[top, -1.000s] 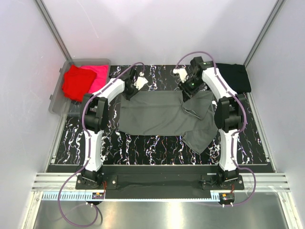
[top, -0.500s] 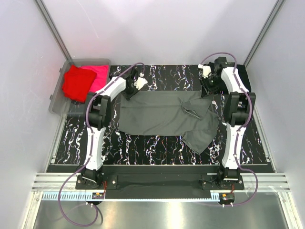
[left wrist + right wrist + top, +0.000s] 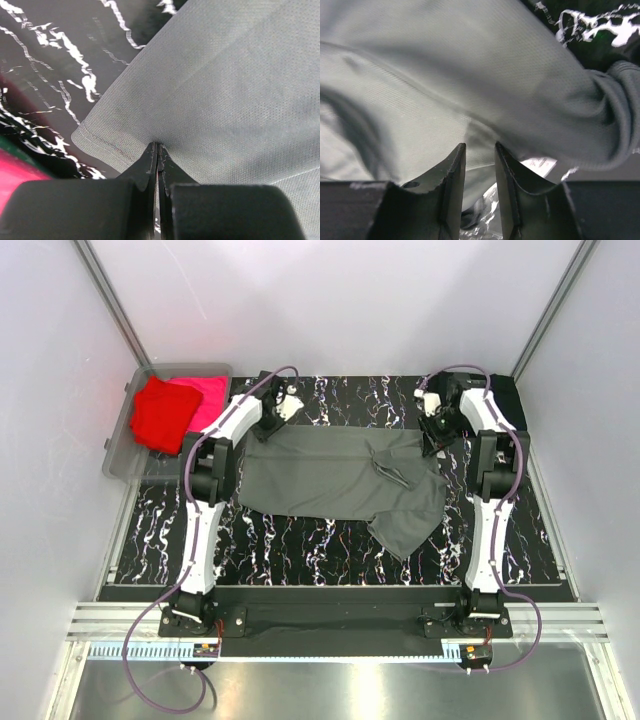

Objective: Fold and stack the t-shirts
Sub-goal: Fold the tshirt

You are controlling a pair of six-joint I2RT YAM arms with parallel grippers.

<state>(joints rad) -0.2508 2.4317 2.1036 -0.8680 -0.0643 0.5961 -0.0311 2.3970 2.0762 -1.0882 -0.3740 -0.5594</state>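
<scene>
A dark grey t-shirt (image 3: pixel 320 478) lies spread across the middle of the table, with one sleeve (image 3: pixel 405 525) trailing toward the near right. My left gripper (image 3: pixel 272 426) is shut on its far left corner; the left wrist view shows the jaws (image 3: pixel 158 146) pinching the cloth (image 3: pixel 225 90) near the hem. My right gripper (image 3: pixel 432 433) is at the far right corner, its jaws (image 3: pixel 480 147) part open over the grey cloth (image 3: pixel 445 65). A black t-shirt (image 3: pixel 506 400) lies folded at the far right. Red (image 3: pixel 158 414) and pink (image 3: pixel 206 400) t-shirts lie in a bin.
A clear plastic bin (image 3: pixel 118 455) stands at the far left, on the black marbled table (image 3: pixel 300 550). White walls and metal frame posts close in the sides and back. The arm cables arch over the far end of the table.
My right gripper has swung right and outward to the shirt's far right corner. The whole shirt has shifted a little left and away. The left gripper moved slightly farther.
</scene>
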